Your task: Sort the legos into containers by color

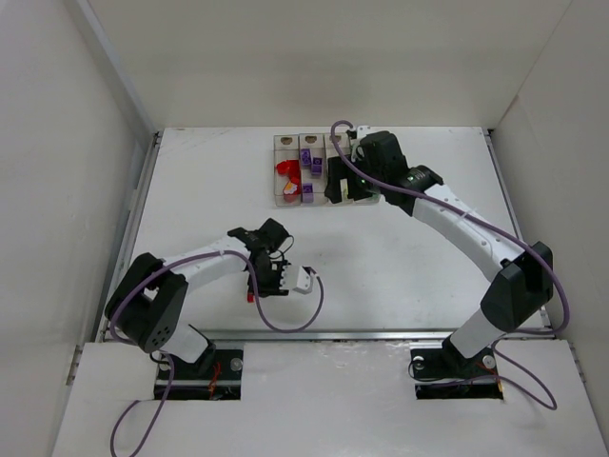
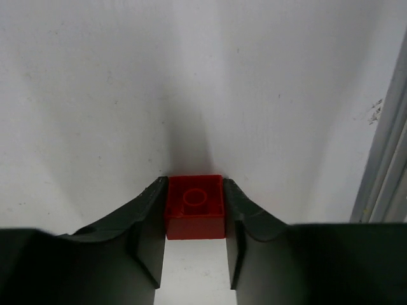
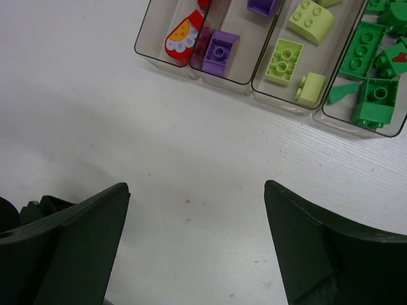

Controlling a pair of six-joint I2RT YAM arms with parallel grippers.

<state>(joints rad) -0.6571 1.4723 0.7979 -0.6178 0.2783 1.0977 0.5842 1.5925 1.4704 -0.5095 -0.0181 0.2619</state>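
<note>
Red lego (image 2: 194,206) between left fingers (image 2: 149,216), clearest from the wrist

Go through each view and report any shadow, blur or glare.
Left wrist: red brick sharp, a dark shadow fanning up the table behind it. Right wrist: bins crisp, near fingers black, detail lost. Top external: flat even light, purple bricks small but still distinct.

Small square red brick (image 2: 194,206) with one stud showing, pinched between fingers of left gripper (image 2: 194,219). Row of four joined clear containers (image 3: 280,101), sorted bin by bin: red printed piece (image 3: 181,35), purple bricks (image 3: 221,52), yellow-green bricks (image 3: 284,60), green bricks (image 3: 375,101) — loose, jumbled.
</note>
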